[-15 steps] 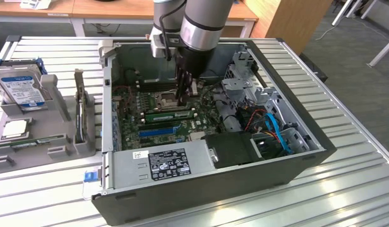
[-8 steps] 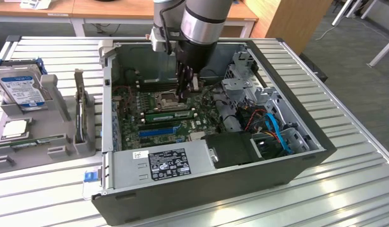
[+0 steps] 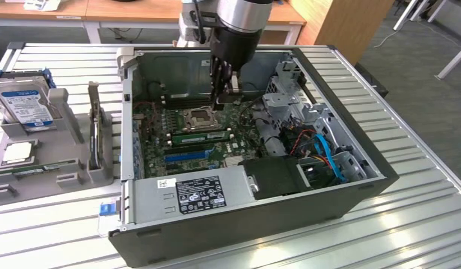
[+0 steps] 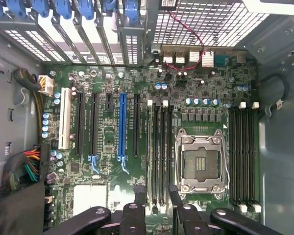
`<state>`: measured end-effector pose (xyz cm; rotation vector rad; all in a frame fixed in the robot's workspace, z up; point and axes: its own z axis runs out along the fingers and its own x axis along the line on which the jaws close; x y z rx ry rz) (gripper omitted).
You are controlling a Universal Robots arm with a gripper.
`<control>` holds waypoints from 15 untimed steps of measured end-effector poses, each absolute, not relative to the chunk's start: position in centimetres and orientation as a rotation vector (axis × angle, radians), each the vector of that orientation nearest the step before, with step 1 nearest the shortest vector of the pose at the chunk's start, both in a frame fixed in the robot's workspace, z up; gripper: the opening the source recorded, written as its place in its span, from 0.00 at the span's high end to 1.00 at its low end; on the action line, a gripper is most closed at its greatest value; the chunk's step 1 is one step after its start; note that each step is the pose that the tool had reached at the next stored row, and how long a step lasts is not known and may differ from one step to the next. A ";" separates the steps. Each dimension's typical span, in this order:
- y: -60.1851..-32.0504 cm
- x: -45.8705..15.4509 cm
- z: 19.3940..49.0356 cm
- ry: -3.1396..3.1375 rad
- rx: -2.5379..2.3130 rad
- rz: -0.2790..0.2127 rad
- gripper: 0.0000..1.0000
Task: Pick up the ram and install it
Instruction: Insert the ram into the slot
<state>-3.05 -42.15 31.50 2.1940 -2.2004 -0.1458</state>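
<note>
Gripper (image 3: 221,102) upright, jaws apart, over motherboard (image 3: 157,147)

the arm (image 3: 244,14) ends in a smooth, silvery metal cylinder with a soft sheen, and beside it sits a pale grey joint housing (image 3: 188,25) with rounded edges. a thin dark cable (image 3: 203,31) runs down beside the cylinder. below the silver part the tool (image 3: 223,103) begins as a glossy black round body (image 3: 232,47) that narrows into slim black fingers. in the wrist view the tool (image 4: 157,192) shows as matte black link bars (image 4: 88,220) with rounded ends, each carrying a round pivot pin (image 4: 99,212) with a lighter rim, and two narrow black fingertips (image 4: 139,190) with squared tips. the bars fan out in pairs on either side of the fingertips.
</note>
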 end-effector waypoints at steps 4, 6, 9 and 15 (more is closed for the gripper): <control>-42.1 -3.0 32.0 -2.200 2.194 -0.146 0.69; -42.1 -3.0 32.2 -2.200 2.194 -0.146 0.69; -42.1 -3.0 32.4 -2.201 2.194 -0.146 0.69; -42.2 -3.1 32.4 -2.205 2.199 -0.136 0.69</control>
